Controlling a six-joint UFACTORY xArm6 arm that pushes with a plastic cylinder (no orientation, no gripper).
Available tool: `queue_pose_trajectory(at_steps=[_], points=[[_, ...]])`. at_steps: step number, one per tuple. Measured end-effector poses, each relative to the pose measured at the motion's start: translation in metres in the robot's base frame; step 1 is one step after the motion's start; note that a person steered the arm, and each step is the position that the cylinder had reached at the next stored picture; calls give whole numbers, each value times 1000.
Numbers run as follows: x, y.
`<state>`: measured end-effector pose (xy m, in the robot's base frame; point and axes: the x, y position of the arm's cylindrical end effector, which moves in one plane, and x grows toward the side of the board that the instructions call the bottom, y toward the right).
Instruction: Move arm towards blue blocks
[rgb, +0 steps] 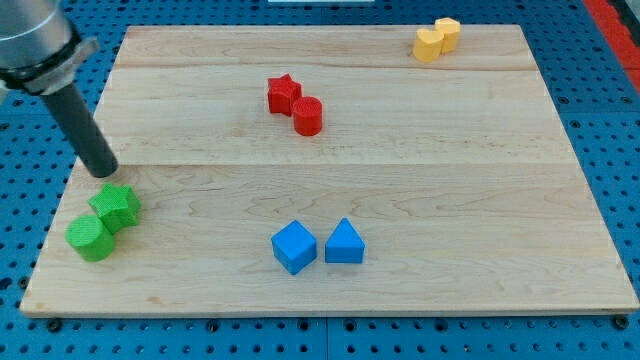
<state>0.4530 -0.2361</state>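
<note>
well, my tip (103, 171) sits just above the green blocks (104, 222).

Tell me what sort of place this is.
Probably a robotics lab bench: a wooden board lies on a blue perforated table, small coloured blocks such as the blue cube sit on it, and my tip rests just above the green blocks.

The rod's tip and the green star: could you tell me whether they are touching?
Apart. The camera view shows a strip of bare wood between my tip and the green star just below it. The blue blocks lie near the view's lower middle.
</note>
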Motion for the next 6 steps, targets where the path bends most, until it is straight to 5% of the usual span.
queue_pose_trajectory(at_steps=[4,6], points=[[52,135],[48,134]])
